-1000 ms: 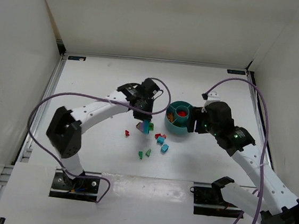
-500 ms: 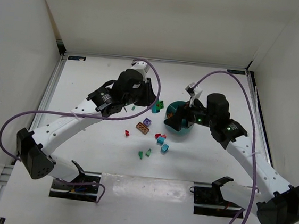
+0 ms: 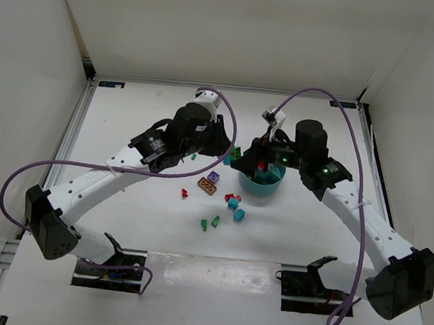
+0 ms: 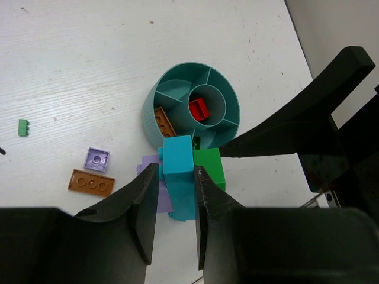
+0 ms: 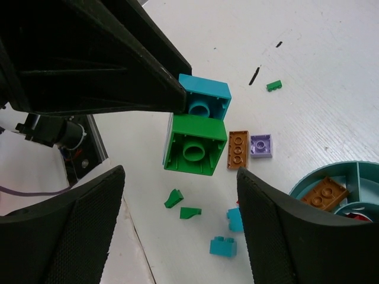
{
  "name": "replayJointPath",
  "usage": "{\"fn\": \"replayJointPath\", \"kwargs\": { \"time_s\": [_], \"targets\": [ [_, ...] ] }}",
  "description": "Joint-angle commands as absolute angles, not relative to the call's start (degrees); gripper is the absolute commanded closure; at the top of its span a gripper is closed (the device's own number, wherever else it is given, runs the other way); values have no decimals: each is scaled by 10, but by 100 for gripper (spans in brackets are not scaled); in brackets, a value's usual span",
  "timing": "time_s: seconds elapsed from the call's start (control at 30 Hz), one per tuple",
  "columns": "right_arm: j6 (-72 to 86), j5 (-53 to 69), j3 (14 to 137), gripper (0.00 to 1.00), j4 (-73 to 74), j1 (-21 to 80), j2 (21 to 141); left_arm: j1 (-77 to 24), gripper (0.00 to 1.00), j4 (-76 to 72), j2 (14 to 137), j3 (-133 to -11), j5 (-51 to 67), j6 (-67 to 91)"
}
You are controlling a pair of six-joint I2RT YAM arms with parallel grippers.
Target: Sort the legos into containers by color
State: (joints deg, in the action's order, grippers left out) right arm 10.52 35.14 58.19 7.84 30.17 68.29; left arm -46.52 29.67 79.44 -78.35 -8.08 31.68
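The table [image 3: 128,122] is white board with a faint wood grain and a few dark flecks, and plain white walls [image 3: 215,30] box it in on three sides: left, back and right. The teal bowl [image 3: 265,189] stands on the bare surface roughly midway between the two arms.

The left gripper [image 3: 229,154] hangs just beside the bowl's left rim with its fingers [image 4: 145,207] pressed shut on a teal brick [image 4: 179,171]. Two more are stuck to that brick and lifted with it — a green brick [image 5: 194,145] on the side toward the bowl and a purple brick [image 4: 155,192] on the side away from it.

The right gripper [image 3: 262,166] is poised over the bowl, its two fingers [image 5: 77,219] spread wide with the raised cluster between them. From its wrist camera the raised cluster shows straight ahead.

Inside the bowl, a red brick [image 4: 200,109] lies in the central cup and an orange plate [image 4: 164,121] sits in one outer compartment. Another compartment holds a green piece.

The rest lie on the table left of the bowl and on its near side:
- a loose orange plate [image 3: 208,186] with a purple square [image 3: 214,177] just beside it
- a small green brick [image 3: 193,157] farther left
- several red pieces [image 3: 184,194]
- two teal pieces [image 3: 235,209] close to the bowl's near rim
- two green pieces [image 3: 209,222], the farthest from the bowl toward the arm bases
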Motion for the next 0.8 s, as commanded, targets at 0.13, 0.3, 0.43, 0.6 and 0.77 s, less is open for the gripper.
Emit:
{"fn": "replayJointPath", "kwargs": {
  "time_s": [0.13, 0.3, 0.43, 0.6, 0.77],
  "targets": [
    [111, 359, 614, 27, 41, 314, 687, -470, 100, 281, 780, -789, -84, 308],
    [115, 364, 618, 42, 43, 311, 697, -472, 100, 279, 779, -790, -82, 304],
    [121, 368, 623, 56, 45, 311, 700, -473, 100, 276, 773, -785, -82, 304],
    [120, 371, 625, 73, 52, 312, 700, -474, 100, 274, 775, -786, -83, 303],
    [120, 371, 624, 88, 55, 308, 693, -473, 100, 280, 773, -786, -95, 305]
  ]
}}
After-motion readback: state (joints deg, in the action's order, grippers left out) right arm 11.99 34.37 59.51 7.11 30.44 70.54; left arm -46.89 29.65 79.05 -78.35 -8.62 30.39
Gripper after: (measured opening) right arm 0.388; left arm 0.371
